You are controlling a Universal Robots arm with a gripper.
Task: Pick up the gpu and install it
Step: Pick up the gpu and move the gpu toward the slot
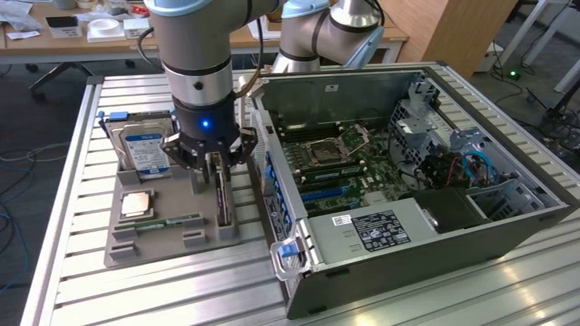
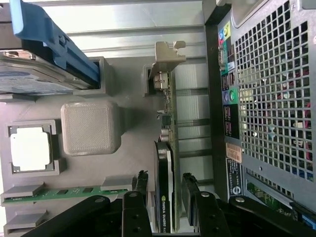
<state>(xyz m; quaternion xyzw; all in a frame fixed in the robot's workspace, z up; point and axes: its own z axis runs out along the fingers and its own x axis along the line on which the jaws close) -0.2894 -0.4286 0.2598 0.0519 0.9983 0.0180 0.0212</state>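
Counter (image 1: 136,292) of slatted metal bears everything; an open computer case (image 1: 435,272) stands close beside the tool (image 1: 216,168), and a grey tray (image 1: 149,248) lies under it; a hard drive (image 1: 145,151) stands in the tray on the tool's side away from the case; the gpu (image 2: 170,113) stands on its long edge in a tray slot directly below the tool, between its fingers (image 2: 191,192), which are part open, one to each flat face, holding nothing; I judge the card light and stiff but fragile, best taken by its two flat faces near the upper edge, clear of the metal bracket (image 2: 165,54); its lower edge is sunk in the slot and hidden, and whether the fingers touch it I cannot tell
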